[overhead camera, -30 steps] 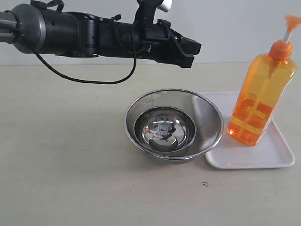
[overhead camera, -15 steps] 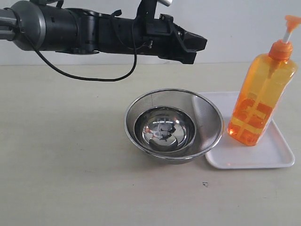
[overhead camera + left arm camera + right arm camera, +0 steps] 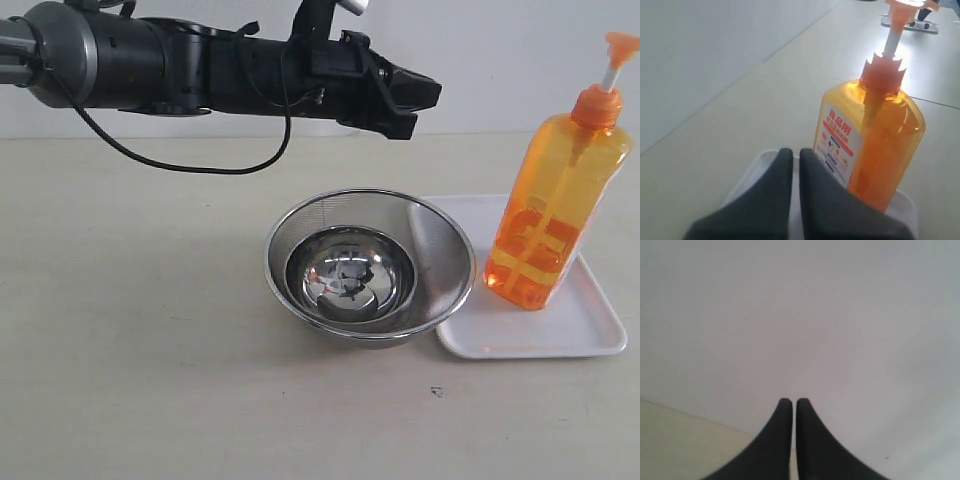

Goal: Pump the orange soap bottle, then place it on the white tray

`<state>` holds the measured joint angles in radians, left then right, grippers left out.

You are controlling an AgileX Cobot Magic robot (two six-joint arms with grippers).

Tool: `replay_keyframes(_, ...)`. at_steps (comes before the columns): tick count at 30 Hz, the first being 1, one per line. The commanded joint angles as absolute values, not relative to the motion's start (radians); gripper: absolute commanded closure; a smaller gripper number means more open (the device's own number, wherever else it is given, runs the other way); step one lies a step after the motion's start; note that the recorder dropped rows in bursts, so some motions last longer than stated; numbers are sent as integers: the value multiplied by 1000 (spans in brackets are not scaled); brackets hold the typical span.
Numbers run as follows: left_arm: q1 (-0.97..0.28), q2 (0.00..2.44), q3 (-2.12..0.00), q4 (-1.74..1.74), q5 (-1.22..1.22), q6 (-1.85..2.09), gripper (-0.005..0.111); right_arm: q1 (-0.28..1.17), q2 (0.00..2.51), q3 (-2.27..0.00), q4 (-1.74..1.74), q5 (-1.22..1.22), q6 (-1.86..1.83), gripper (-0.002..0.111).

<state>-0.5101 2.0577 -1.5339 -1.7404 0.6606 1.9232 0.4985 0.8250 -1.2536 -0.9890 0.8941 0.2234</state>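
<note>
The left gripper [image 3: 422, 100] hangs in the upper middle of the exterior view. Its two black fingers are pressed almost together, nothing is between them, and it is well apart from the bottle. The right gripper [image 3: 789, 402] is likewise narrow and empty, in front of a pale wall. The orange soap bottle [image 3: 555, 215] stands at the right of the frame on the white tray [image 3: 590, 335]. It has a translucent orange body, a white-and-red label and an orange pump head raised on a white stem. Just left of the tray sits a steel mesh bowl [image 3: 445, 250] with a smaller steel bowl [image 3: 350, 275] inside.
</note>
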Motion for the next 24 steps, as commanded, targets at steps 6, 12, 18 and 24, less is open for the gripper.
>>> replay_keyframes(6, -509, 2100, -1540, -1744, 671, 1933, 102, 499, 965, -1038, -1057, 970, 737, 108)
replay_keyframes(12, -509, 2138, -1542, -1744, 679, 1938, 102, 499, 951, -872, -1059, 1054, 948, 108)
replay_keyframes(18, -509, 2175, -1622, -1744, 753, 1917, 102, 499, 944, -672, -1096, 797, 1119, 108)
replay_keyframes(24, -509, 2227, -1752, -1744, 784, 1781, 102, 499, 944, -512, -1307, 700, 1325, 108)
